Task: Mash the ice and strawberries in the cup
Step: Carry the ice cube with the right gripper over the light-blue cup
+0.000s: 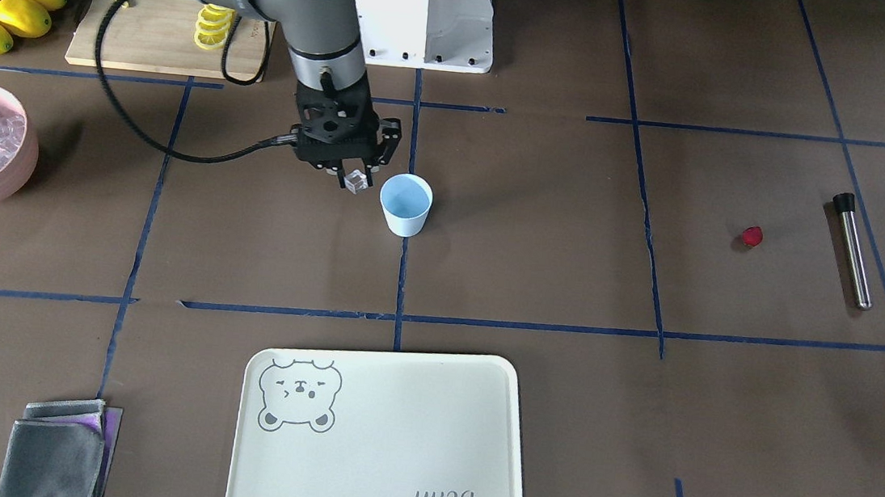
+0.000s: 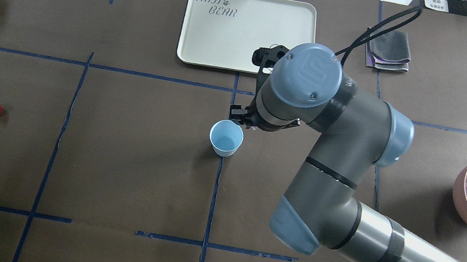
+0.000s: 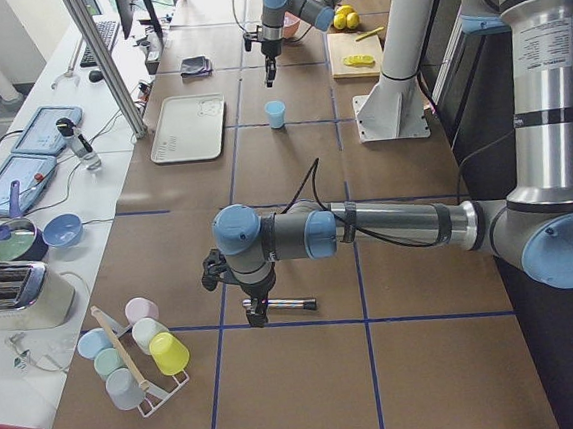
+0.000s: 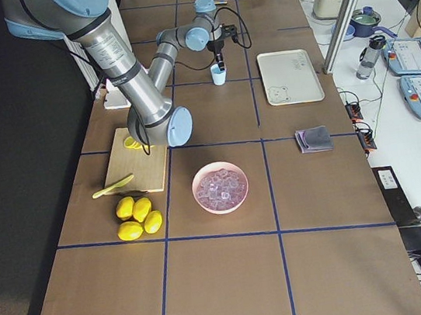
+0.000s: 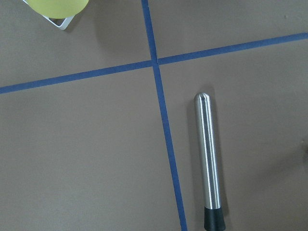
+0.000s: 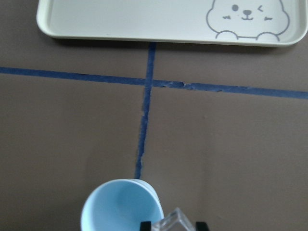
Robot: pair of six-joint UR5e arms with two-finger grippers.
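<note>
The light blue cup (image 1: 405, 204) stands upright and empty-looking at the table's middle, also seen from above (image 2: 226, 138). My right gripper (image 1: 353, 179) hangs just beside its rim, shut on one clear ice cube (image 1: 356, 181). The wrist view shows that cube (image 6: 173, 222) over the cup's edge (image 6: 120, 209). The strawberry (image 1: 751, 237) lies alone on the table far off on my left side. Only the left side view shows my left gripper (image 3: 255, 313), above a steel muddler (image 5: 208, 163). Whether it is open or shut I cannot tell.
A pink bowl (image 1: 7, 174) full of ice sits on my right side. Lemons (image 1: 7, 10) and a cutting board (image 1: 162, 39) with lemon slices lie behind it. A white bear tray (image 1: 384, 438) and folded grey cloths (image 1: 57, 455) occupy the far edge.
</note>
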